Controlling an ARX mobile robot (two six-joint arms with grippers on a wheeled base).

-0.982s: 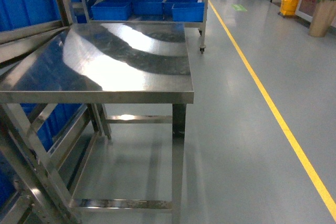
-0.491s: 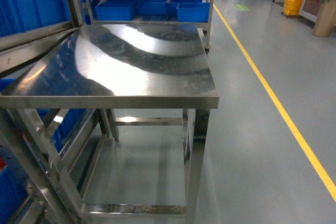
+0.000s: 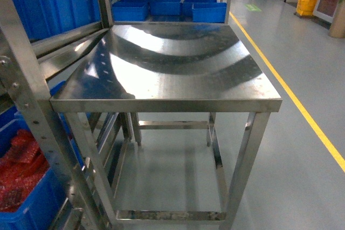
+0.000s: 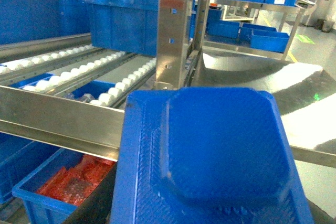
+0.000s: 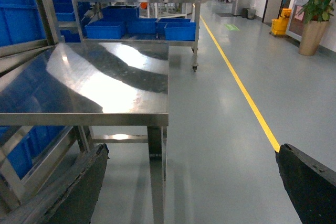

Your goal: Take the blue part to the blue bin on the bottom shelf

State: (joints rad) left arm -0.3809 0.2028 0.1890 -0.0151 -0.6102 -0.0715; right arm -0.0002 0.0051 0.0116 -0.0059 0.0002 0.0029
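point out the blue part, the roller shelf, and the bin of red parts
blue part point(image 4: 220, 150): left wrist view, centre of its raised top face.
roller shelf point(image 4: 63, 114): left wrist view, folded steel front edge.
bin of red parts point(image 3: 32, 211): head view, blue front wall.

Place: a factory or warehouse floor
Racks: steel posts point(image 3: 27, 95) with roller rails point(image 4: 113, 85)
Storage: many blue bins point(image 3: 207, 12) on racks
Furniture: steel table point(image 3: 167, 63)
Floor: grey coated, with yellow line point(image 3: 291, 98)
Far end: yellow mop bucket point(image 5: 288, 20), potted plant point(image 5: 315, 9)
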